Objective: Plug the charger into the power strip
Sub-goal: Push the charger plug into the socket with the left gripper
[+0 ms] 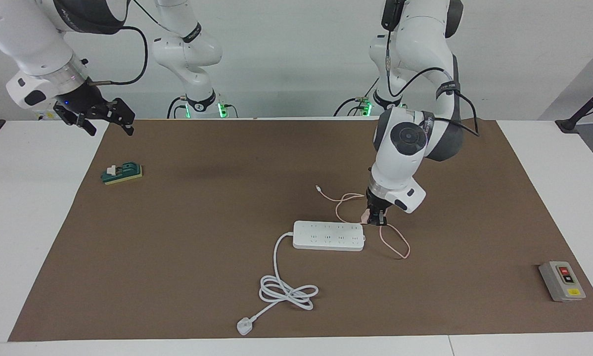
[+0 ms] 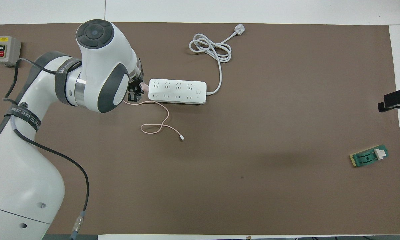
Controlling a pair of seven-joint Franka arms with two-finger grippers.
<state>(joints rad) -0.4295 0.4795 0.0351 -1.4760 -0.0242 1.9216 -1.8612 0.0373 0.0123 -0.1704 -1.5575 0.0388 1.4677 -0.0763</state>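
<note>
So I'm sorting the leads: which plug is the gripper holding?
The pink charger, held by the left gripper at the power strip's end. The white plug lies untouched, farthest from the robots.

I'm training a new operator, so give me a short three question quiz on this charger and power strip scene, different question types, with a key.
1. True or false: the charger is already seated in a socket of the power strip.
2. Which gripper holds the charger: A) left gripper, B) right gripper?
3. Fill in: the grey switch box lies toward the ___ arm's end of the table.

Key: 1 false, it is held at the strip's end, not plugged in. 2 A; the right arm waits, raised over the mat's side edge. 3 left.
</note>
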